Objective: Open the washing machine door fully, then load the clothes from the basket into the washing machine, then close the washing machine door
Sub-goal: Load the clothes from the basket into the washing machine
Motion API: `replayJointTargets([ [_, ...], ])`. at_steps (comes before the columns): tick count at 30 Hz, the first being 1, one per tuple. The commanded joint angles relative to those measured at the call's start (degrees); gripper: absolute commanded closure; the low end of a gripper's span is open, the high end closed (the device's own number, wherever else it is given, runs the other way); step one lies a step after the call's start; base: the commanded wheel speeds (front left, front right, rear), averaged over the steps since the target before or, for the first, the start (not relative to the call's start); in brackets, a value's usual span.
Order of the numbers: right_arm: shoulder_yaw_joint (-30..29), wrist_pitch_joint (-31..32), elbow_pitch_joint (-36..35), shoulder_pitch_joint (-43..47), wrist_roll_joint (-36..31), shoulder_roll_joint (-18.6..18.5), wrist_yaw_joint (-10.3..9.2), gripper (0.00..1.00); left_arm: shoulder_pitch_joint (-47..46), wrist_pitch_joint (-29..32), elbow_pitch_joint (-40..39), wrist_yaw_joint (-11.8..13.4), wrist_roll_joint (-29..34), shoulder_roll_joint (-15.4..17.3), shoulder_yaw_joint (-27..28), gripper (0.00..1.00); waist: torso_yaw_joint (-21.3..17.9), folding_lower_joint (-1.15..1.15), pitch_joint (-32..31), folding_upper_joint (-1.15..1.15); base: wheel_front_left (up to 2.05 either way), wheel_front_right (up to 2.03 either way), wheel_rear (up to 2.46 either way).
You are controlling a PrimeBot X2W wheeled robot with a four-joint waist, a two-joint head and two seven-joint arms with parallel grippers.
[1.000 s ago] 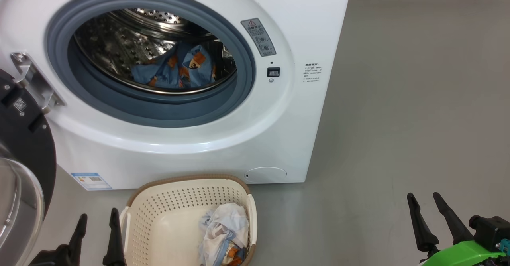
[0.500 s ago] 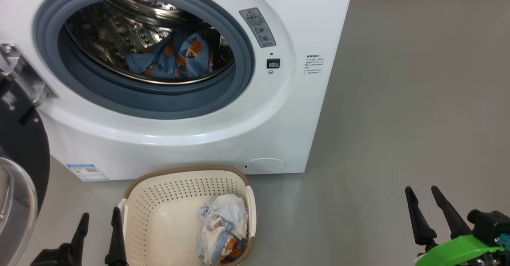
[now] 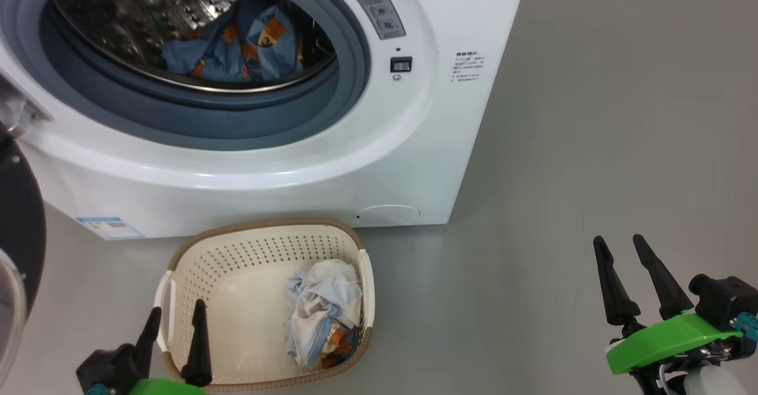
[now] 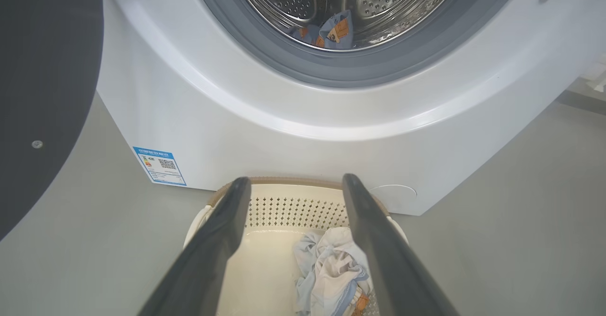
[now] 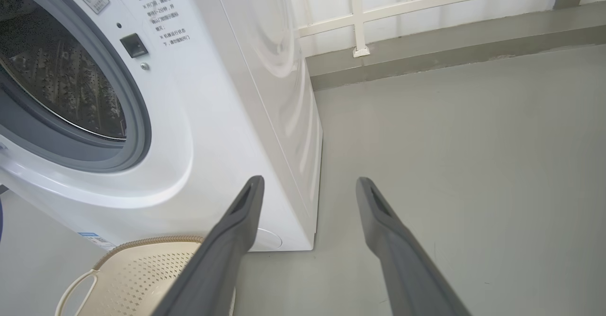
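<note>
the clothes point(image 3: 323, 315) were part loaded: a blue garment point(image 3: 237, 51) in the washing machine point(image 3: 414, 146), the rest in the basket point(image 3: 260, 247) at six. the washing machine door point(image 3: 21, 223), open at nine, awaited closing. our left tool point(image 3: 177, 309) and right tool point(image 3: 619, 247) gaped empty.

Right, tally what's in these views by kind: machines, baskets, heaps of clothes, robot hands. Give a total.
washing machine: 1
basket: 1
clothes heaps: 2 (drum heap, basket heap)
hands: 2 (left hand, right hand, both open)
total: 6
</note>
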Motion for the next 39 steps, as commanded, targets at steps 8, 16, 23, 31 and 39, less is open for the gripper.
replayJointTargets([
  [8, 1.7, -0.3, -1.7, -3.2, -0.8, -0.2, 0.16, 0.0, -5.6, -0.4, 5.4, -0.1, -2.4, 1.5, -2.9, 0.0, -1.2, 0.0, 5.1, 0.0, 0.0, 0.0, 0.0],
  [16, 1.8, -0.3, -2.3, -5.6, -0.9, 0.1, 0.16, 0.0, -11.5, -0.4, 12.5, -0.1, -4.7, 2.3, -8.0, 0.0, -2.1, 0.0, 9.6, 0.0, 0.0, 0.0, 0.0],
  [23, 2.6, -0.3, -2.4, -7.4, -1.1, 0.4, 0.16, 0.0, -17.1, -0.4, 19.7, -0.1, -7.2, 2.8, -12.9, 0.0, -2.8, 0.0, 13.3, 0.0, 0.0, 0.0, 0.0],
  [31, 3.1, -0.3, -1.7, -9.4, -1.2, 0.3, 0.16, 0.0, -23.2, -0.4, 25.1, -0.1, -10.0, 3.4, -16.8, 0.0, -2.7, 0.0, 17.8, 0.0, 0.0, 0.0, 0.0],
  [39, 3.7, -0.3, -0.9, -11.7, -1.3, 0.0, 0.16, 0.0, -30.0, -0.4, 30.0, -0.1, -13.9, 4.6, -22.6, 0.0, -2.5, 0.0, 23.6, 0.0, 0.0, 0.0, 0.0],
])
